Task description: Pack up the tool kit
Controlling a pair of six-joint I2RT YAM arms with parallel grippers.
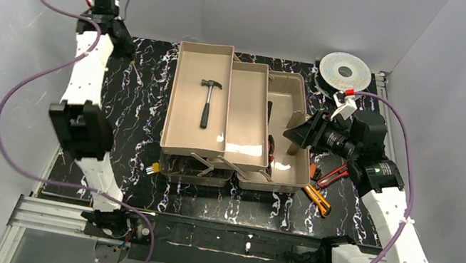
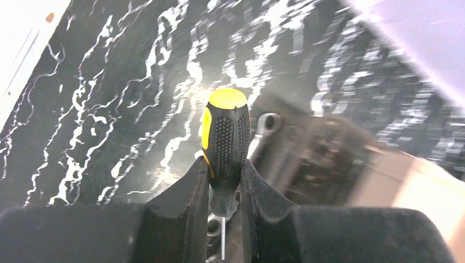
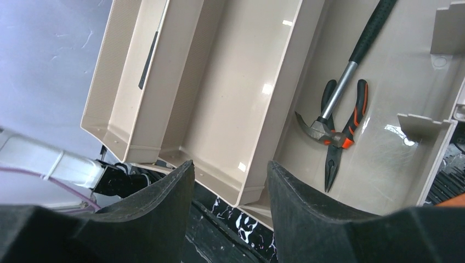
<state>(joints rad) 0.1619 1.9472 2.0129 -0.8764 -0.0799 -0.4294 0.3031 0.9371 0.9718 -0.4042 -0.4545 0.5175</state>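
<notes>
Black marbled table [image 1: 140, 108] — toolbox [image 1: 248, 112], spool [image 1: 346, 70], red-handled pliers [image 1: 332, 173], yellow knife [image 1: 317, 198]

The left arm [image 1: 84, 76] is stretched far forward; the left gripper [image 2: 226, 167] pinches a screwdriver [image 2: 226, 131] handle between both fingers. The right arm [image 1: 400, 233] is bent, and the right gripper [image 3: 230, 167] has its jaws apart.

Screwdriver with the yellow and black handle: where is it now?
Left wrist view: the screwdriver sits between the fingers of the left gripper, over the black table.

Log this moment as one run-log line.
left gripper: shut on screwdriver | right gripper: open, empty, over toolbox | toolbox: trays spread open | hammer: in leftmost tray
</notes>
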